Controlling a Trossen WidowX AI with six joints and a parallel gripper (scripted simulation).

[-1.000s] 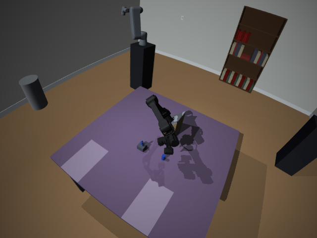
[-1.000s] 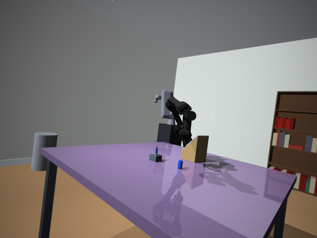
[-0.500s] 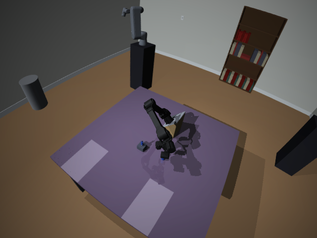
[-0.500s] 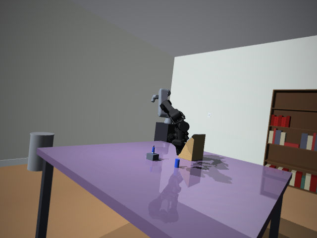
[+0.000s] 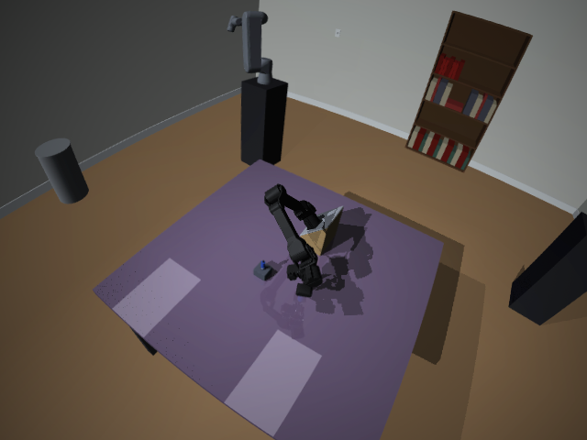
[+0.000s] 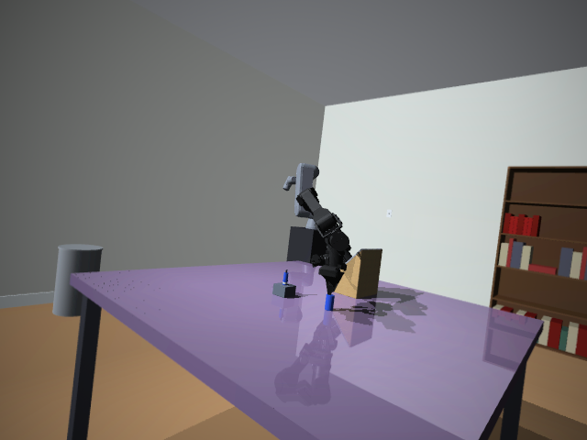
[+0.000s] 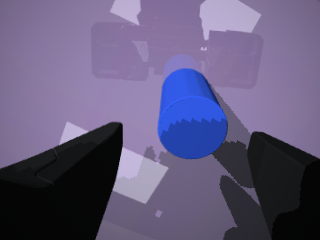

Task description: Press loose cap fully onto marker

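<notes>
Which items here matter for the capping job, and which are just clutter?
Job:
- blue cap, standing on the table
- marker
- holder block
- claw, open above the cap

Clutter:
- wooden wedge
- bookshelf
- grey cylinder
- grey arm on pedestal

Matte black jointed arm (image 5: pixel 290 227), tapered black fingers

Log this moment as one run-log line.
phase: approach to cap | end effector: open, holds nothing, above cap | cap: upright on table, ungrasped | marker: uncapped in holder block
</notes>
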